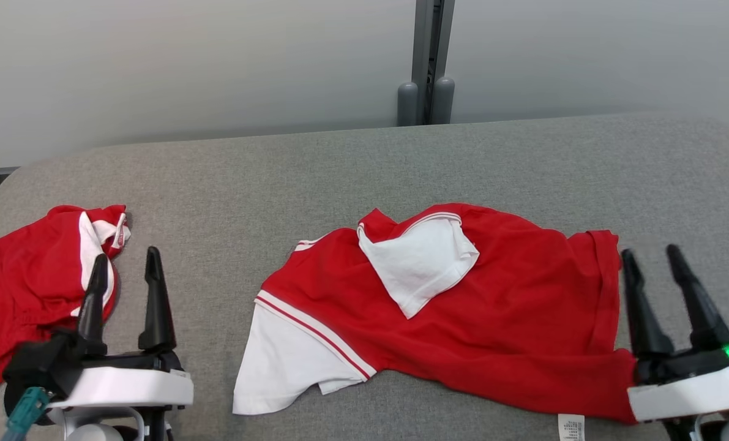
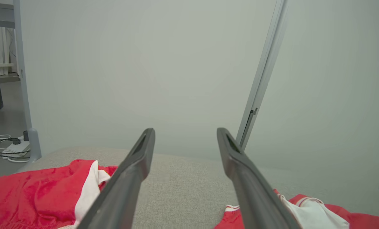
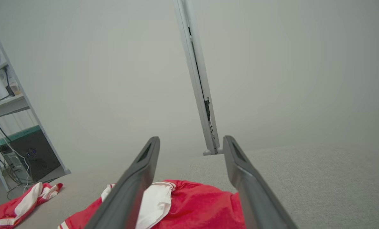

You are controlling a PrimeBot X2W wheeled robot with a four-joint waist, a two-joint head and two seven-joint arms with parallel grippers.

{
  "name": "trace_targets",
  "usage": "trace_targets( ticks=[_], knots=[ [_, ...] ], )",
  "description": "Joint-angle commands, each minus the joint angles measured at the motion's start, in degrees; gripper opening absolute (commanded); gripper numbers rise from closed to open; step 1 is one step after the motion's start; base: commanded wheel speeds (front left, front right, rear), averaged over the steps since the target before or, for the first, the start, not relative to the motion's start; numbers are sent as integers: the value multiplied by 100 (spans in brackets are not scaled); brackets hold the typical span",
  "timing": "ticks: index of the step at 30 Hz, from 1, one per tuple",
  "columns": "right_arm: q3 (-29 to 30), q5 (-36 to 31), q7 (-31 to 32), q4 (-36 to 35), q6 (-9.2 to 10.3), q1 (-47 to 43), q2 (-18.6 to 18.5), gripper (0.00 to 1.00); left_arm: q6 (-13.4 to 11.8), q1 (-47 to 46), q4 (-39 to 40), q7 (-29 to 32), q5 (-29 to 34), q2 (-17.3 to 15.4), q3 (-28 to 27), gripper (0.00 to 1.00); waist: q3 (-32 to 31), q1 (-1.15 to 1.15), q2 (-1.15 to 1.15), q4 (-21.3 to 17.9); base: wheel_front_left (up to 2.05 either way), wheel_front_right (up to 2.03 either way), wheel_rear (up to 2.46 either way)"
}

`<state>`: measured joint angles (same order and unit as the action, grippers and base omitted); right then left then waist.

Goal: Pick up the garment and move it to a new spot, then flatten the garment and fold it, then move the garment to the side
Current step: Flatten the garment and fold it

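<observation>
The garment (image 1: 462, 306) lies rumpled mid-tabletop (image 1: 278, 177), a white sleeve (image 1: 422, 263) flopped across it, awaiting flattening; the left pincer (image 1: 127, 256) and right pincer (image 1: 650, 251) flank it, both wide open and empty, poised to grasp.

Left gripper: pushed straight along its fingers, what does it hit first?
Looks free nearby: the left gripper points over bare table, between the crumpled garment and the spread garment. Beyond, probably the pale wall; depth is unclear.

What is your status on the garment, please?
Left end effector, right end effector open, empty. Red shirt spread centrally, white sleeve flopped on top, unfolded. Second red garment bunched far left.
</observation>
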<state>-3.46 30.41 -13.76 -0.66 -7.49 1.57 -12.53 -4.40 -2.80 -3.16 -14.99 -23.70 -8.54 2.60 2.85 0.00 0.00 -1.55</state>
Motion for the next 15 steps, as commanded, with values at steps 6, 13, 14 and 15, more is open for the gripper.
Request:
trace_targets(
  ticks=[6, 13, 14, 15],
  knots=[
    [9, -529, -150, 460, -1, -82, 184, 100, 302, 181, -177, -14, 406, 319, -196, 100, 10, 0, 0, 39, 0, 0, 0],
    [389, -782, -149, 518, -1, -137, 419, 100, 527, 333, -506, -14, 669, 491, -279, 100, -80, 0, 0, 39, 0, 0, 0],
    [389, -782, -149, 518, -1, -137, 419, 100, 527, 333, -506, -14, 669, 491, -279, 100, -80, 0, 0, 39, 0, 0, 0],
    [402, -794, -149, 526, -1, -134, 415, 100, 540, 338, -534, -15, 696, 502, -299, 100, -89, 0, 0, 37, 0, 0, 0]
  ],
)
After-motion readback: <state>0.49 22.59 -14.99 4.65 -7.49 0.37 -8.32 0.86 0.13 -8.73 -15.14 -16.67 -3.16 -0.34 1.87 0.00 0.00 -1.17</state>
